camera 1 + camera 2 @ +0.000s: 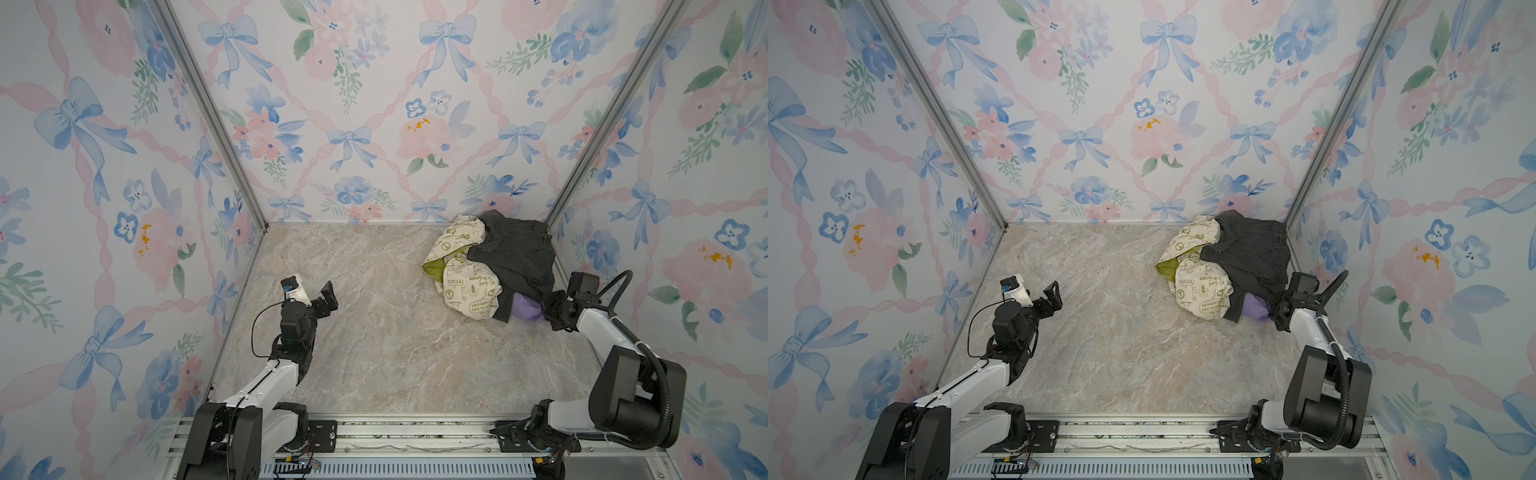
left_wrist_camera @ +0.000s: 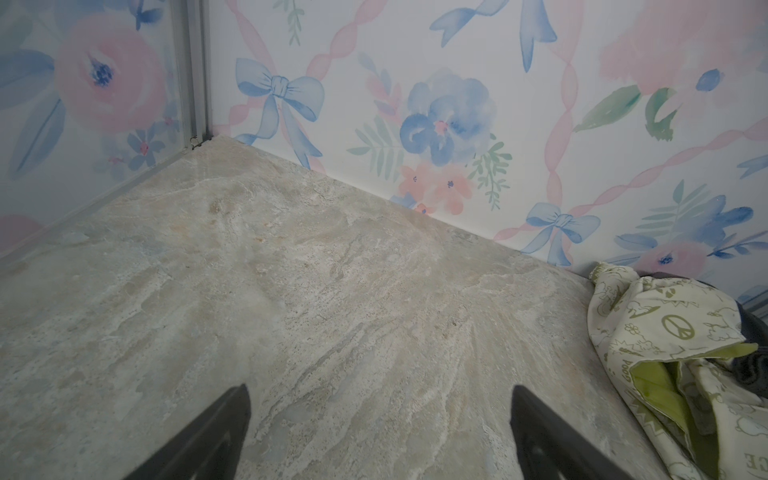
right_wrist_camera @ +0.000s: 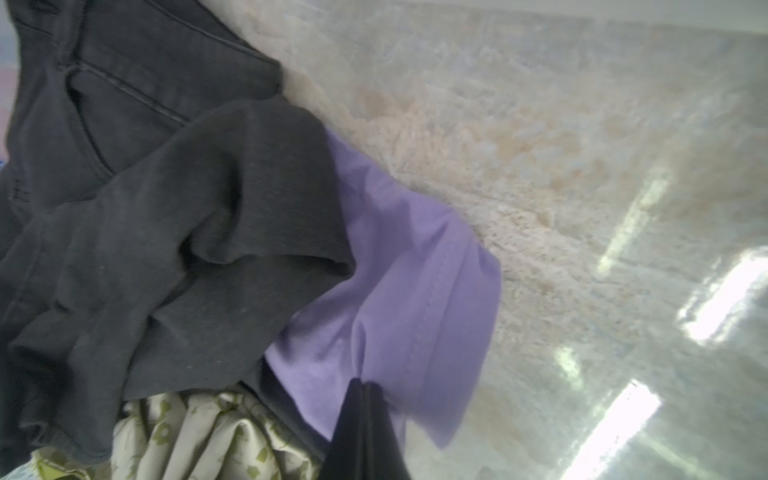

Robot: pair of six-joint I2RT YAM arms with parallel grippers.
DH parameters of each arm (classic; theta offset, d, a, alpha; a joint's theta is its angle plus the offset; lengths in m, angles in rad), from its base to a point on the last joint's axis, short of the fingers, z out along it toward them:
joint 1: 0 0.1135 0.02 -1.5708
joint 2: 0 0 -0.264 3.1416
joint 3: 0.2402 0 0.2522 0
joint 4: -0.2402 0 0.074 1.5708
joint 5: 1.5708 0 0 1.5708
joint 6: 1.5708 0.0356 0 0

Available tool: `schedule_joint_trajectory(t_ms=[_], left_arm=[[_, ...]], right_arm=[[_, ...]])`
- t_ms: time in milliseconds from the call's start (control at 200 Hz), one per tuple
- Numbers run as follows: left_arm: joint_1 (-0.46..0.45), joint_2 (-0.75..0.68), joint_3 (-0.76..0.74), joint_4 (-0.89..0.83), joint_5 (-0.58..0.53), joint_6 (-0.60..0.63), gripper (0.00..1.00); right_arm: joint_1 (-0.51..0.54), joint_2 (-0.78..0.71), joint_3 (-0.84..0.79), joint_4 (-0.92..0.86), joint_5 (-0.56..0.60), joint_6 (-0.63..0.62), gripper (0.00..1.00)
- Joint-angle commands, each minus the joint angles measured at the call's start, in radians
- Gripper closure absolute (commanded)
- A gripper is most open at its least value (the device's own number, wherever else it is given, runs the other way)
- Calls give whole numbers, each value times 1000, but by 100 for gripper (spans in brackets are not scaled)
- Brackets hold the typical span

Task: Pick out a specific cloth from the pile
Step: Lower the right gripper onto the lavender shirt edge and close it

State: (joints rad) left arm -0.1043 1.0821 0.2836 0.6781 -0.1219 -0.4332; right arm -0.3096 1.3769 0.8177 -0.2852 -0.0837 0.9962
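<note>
Lavender cloth (image 3: 407, 270) — fold tight inside right end effector (image 3: 362, 384)

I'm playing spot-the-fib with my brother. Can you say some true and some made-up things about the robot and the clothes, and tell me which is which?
1. The right gripper is pinched shut on the purple cloth. True.
2. The left gripper is shut as well. False: it is open and holds nothing.
3. The purple cloth lies on top of the other clothes. False: it pokes out from under the dark grey garment.
4. The cream cloth has green peace signs printed on it. True.
</note>
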Motion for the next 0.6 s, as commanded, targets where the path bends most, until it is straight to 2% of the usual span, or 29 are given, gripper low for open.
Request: schedule_joint_trajectory(t_ms=[0,215,580,595], left_arm=[[10,-12,31,3,9,-19,2],[11,11,51,3,35,-16,2],[11,56,86,6,71,-12,2],[12,58,88,6,74,-12,2]], right_arm=[[46,-47,77,-35,58,10,100],[127,-93,190,-57,141,-13,100],[197,-92,346,-29,168,-58,100],[199,-88,354,-38,171,-65,97]])
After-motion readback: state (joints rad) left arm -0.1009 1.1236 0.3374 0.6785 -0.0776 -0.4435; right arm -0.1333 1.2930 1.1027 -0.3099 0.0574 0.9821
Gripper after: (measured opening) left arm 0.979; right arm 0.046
